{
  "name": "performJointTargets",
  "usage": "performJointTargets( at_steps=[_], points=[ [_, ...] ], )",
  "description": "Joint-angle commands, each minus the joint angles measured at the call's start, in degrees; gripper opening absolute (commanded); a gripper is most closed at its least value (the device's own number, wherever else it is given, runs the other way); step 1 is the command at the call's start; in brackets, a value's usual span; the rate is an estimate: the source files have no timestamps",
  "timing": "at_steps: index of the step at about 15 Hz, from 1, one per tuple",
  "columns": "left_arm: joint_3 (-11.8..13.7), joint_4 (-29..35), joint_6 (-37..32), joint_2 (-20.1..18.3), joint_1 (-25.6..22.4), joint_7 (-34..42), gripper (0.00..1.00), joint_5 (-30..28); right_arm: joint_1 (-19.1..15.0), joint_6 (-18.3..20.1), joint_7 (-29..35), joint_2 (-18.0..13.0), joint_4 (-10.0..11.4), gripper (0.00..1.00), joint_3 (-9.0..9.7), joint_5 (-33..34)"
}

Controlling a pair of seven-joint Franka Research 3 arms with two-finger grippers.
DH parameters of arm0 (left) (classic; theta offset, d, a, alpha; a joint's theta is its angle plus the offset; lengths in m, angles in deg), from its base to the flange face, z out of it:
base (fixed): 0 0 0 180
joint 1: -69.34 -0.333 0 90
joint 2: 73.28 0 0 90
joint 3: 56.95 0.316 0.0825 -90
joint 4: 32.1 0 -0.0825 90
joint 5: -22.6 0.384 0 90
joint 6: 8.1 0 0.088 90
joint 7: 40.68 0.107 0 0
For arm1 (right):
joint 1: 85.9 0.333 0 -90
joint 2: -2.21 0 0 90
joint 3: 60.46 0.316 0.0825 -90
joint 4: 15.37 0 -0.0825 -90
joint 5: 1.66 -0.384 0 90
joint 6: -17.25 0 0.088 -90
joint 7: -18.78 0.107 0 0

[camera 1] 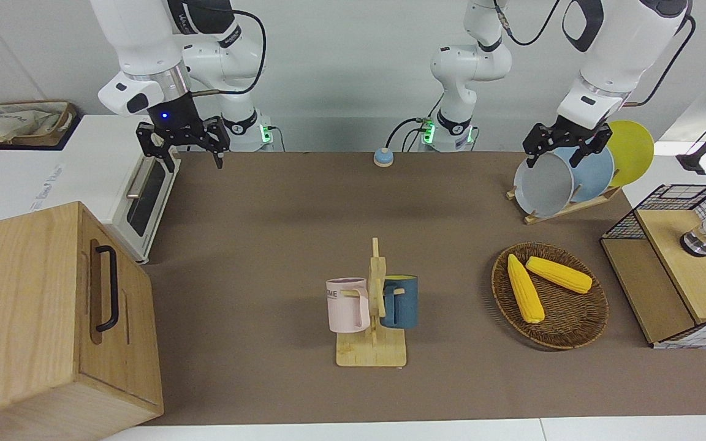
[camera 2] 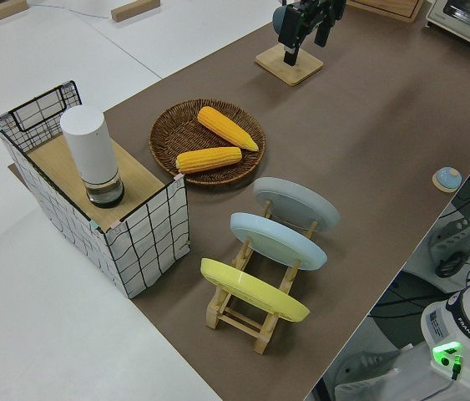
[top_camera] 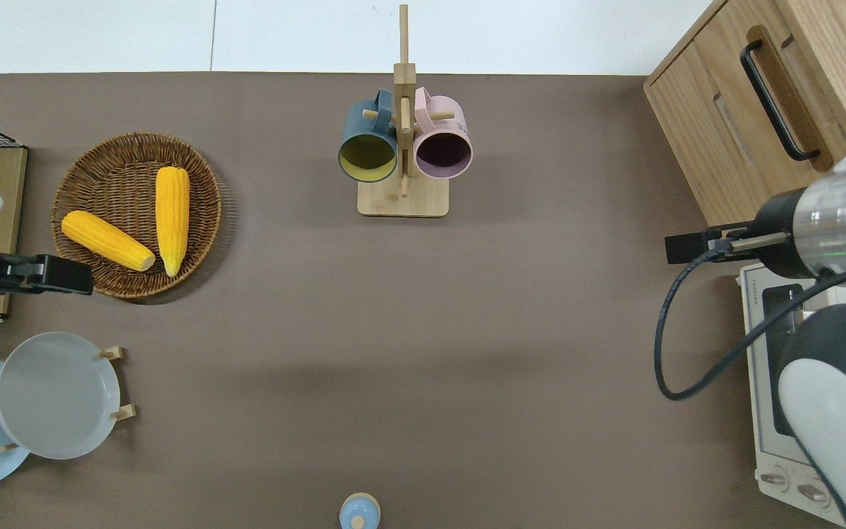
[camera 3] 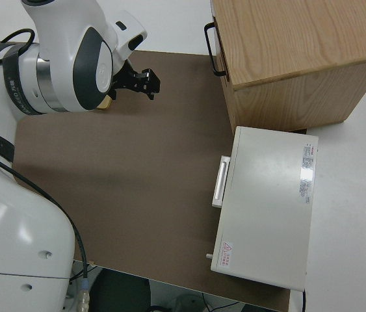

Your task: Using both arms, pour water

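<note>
Starting step, nothing grasped | left gripper (camera 1: 564,147) and right gripper (camera 1: 182,142) hovering, jaws spread, empty | pink mug (top_camera: 443,144) and blue mug (top_camera: 369,145) hanging on rack (top_camera: 403,198) mid-desk (top_camera: 423,330) | next: reaching for mugs, probably

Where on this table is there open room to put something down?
The widest bare stretch lies between the mug stand and the small bell. It is crowded at the left arm's end, around the corn basket and plate rack.

The mug rack (camera 1: 372,343) stands mid-table, farther from the robots than the bell (camera 1: 382,157). The basket (camera 1: 586,318) holding, apparently, two corn cobs (camera 1: 558,274) sits toward the left arm's end.
</note>
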Motion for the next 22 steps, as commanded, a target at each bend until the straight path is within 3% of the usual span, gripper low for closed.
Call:
performJointTargets(
  at_steps=[1, 5, 10, 17, 22],
  points=[
    [1.1, 0.4, 0.8, -0.3, -2.3, 4.6, 1.00, 0.7, -0.1, -5.2, -0.8, -0.2, 2.7, 0.983, 2.37, -0.2],
    [1.9, -0.4, 0.8, -0.1, -7.3, 11.9, 1.00, 0.7, 0.0, -13.6, -5.4, 0.3, 5.8, 0.983, 5.52, 1.1],
    [2.1, -0.8, 1.4, 1.1, -14.6, 22.1, 1.00, 1.0, 0.7, -20.6, -6.8, 2.7, 6.1, 0.983, 10.27, 9.6],
    [2.2, -2.4, 3.1, 3.2, -23.3, 34.0, 1.00, 1.0, 3.2, -30.8, -13.7, 7.0, 5.7, 0.983, 10.37, 15.8],
    [2.2, -2.4, 6.2, 4.0, -26.9, 38.2, 1.00, 0.6, 4.4, -36.8, -14.0, 11.1, 5.6, 0.983, 11.25, 21.3]
  ],
)
